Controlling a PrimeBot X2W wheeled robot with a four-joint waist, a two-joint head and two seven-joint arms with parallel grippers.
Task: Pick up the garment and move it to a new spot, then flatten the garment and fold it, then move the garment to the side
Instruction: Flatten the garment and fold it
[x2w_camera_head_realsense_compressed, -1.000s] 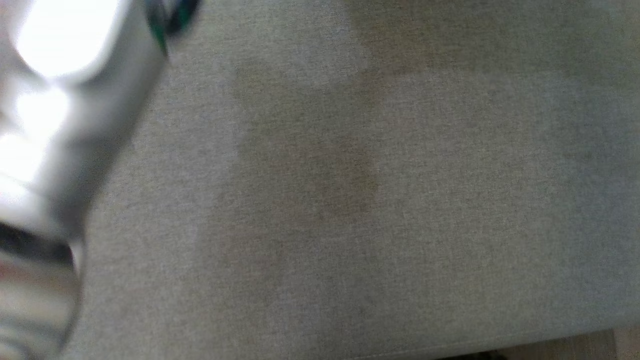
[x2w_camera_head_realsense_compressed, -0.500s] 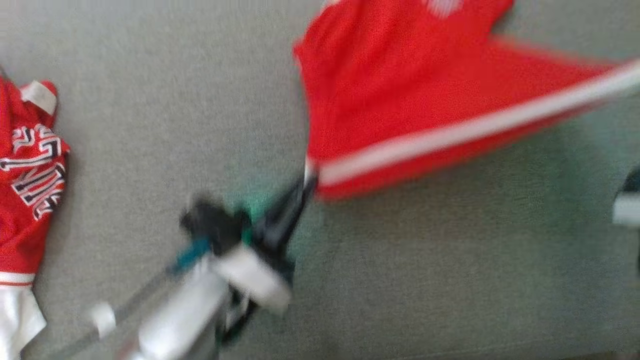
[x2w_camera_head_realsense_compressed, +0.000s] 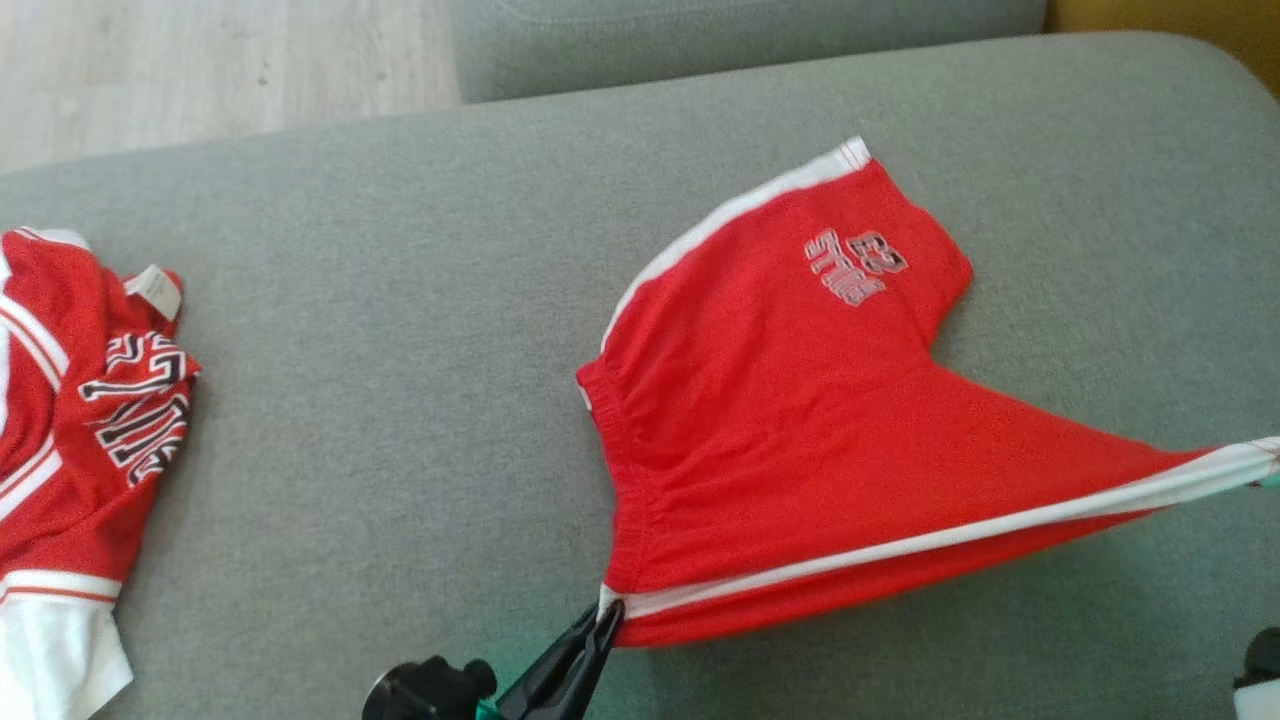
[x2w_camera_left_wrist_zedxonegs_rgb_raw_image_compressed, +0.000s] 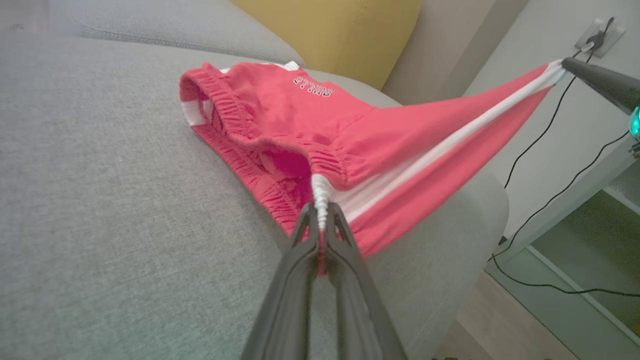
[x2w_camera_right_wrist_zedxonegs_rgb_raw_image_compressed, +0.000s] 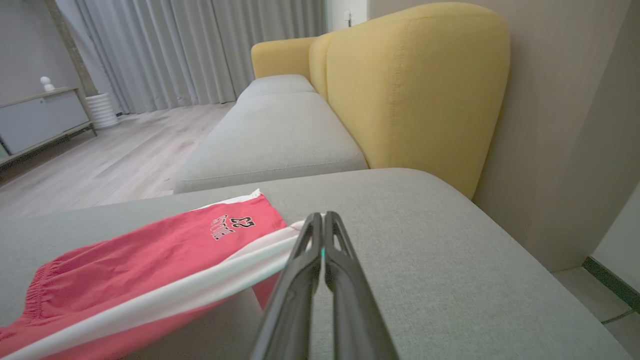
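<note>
The garment is a pair of red shorts (x2w_camera_head_realsense_compressed: 800, 420) with a white side stripe and a printed logo. It is stretched over the grey sofa cushion (x2w_camera_head_realsense_compressed: 400, 300). At the bottom of the head view, my left gripper (x2w_camera_head_realsense_compressed: 603, 622) is shut on the waistband corner, and the left wrist view shows this grip (x2w_camera_left_wrist_zedxonegs_rgb_raw_image_compressed: 320, 212) close up. My right gripper (x2w_camera_right_wrist_zedxonegs_rgb_raw_image_compressed: 323, 216) is shut on the white-striped leg hem and holds it up off the cushion. Its dark tip (x2w_camera_left_wrist_zedxonegs_rgb_raw_image_compressed: 567, 62) also appears at the upper right of the left wrist view. The far leg lies flat on the cushion.
A second red garment (x2w_camera_head_realsense_compressed: 80, 420) with black-and-white lettering lies crumpled at the cushion's left edge. A yellow sofa back (x2w_camera_right_wrist_zedxonegs_rgb_raw_image_compressed: 415, 95) rises behind the cushion, with wooden floor (x2w_camera_head_realsense_compressed: 200, 70) beyond. Cables (x2w_camera_left_wrist_zedxonegs_rgb_raw_image_compressed: 545, 200) and a pale unit stand off the cushion's right end.
The head camera has swung, from blurred bare cushion to a sharp view of the shorts. The shorts stay stretched between both shut grippers.
</note>
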